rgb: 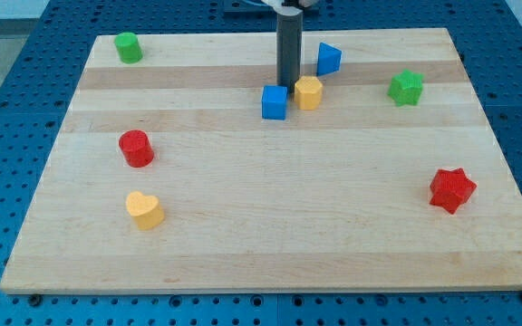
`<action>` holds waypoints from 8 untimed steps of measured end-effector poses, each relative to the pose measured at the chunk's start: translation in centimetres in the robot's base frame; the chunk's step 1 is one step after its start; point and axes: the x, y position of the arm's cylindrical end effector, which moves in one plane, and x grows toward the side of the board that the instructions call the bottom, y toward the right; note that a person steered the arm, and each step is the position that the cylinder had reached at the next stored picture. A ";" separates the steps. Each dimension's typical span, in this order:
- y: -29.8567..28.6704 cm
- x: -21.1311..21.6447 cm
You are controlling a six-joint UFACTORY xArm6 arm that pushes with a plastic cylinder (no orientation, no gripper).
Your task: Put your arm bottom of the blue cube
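Observation:
The blue cube (pixel 275 102) sits on the wooden board (pixel 270 217) a little above its middle. My tip (pixel 287 85) stands just above the cube's upper right corner, close to it or touching it. A yellow hexagonal block (pixel 308 92) sits right beside the tip, on the view's right, almost touching the cube.
A blue triangular block (pixel 329 59) lies up and right of the tip. A green star (pixel 406 88) is at the right, a red star (pixel 451 189) lower right. A green cylinder (pixel 129 47) is top left, a red cylinder (pixel 136 148) left, a yellow heart (pixel 143 209) lower left.

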 end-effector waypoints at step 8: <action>-5.8 4.4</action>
